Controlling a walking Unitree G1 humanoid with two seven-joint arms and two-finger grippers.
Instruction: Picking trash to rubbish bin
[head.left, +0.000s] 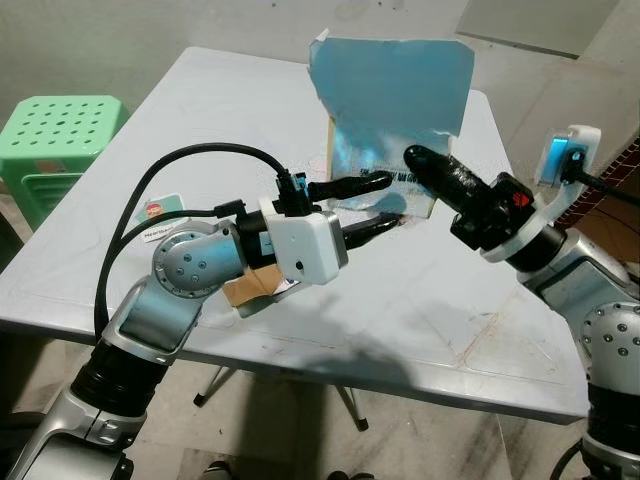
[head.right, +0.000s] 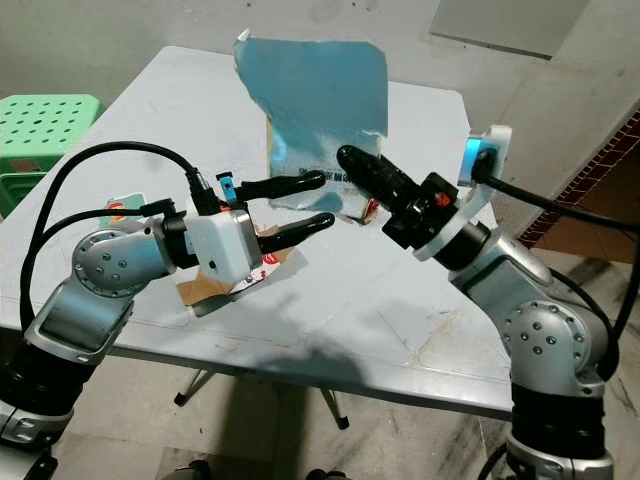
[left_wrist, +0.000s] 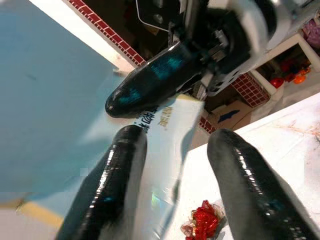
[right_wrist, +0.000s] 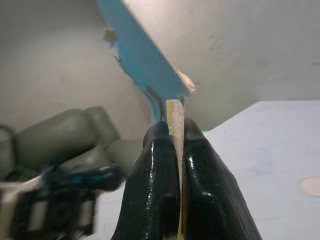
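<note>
Table: white top (head.left: 430, 300), green stool (head.left: 60, 130) at upper left.
Right gripper (right_wrist: 172, 137): pinched on blue packet (head.left: 395, 85), held upright at frame centre; its wrist view shows the clamp edge-on.
Left gripper (head.left: 385, 205): fingers apart beside the packet.
Left wrist extra: red wrapper (left_wrist: 202, 225) on the table.

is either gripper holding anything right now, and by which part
Yes: the right gripper is shut on the right edge of the torn blue cardboard sheet, holding it upright above the table. The left gripper is open beside it, holding nothing.
</note>
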